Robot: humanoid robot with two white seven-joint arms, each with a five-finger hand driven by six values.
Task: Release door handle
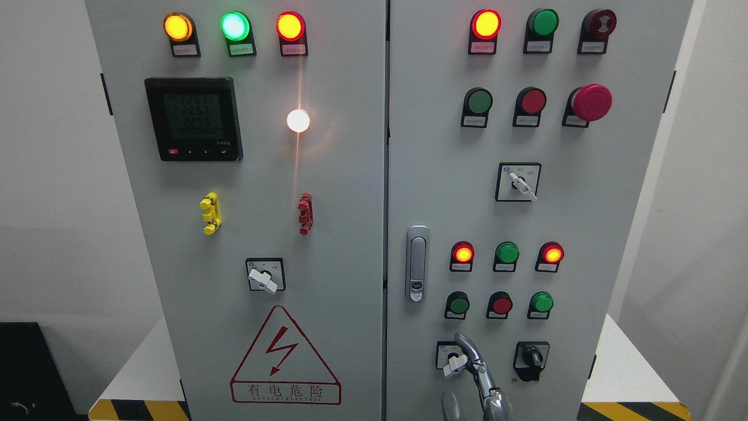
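Head view: the right robot hand (476, 380) rises from the bottom edge, fingers loose and extended, holding nothing, one fingertip (460, 337) by a white rotary switch (454, 363). The door handle (416, 264) stands untouched above, well apart.

Door handle (416, 263): a slim, silver-grey, vertical swing handle with rounded ends, mounted flush on the right-hand cabinet door just beside the central seam between the two doors. A darker recessed grip fills its upper and middle part; a small round lock sits near its lower end. The handle lies closed against the panel, with nothing touching it.
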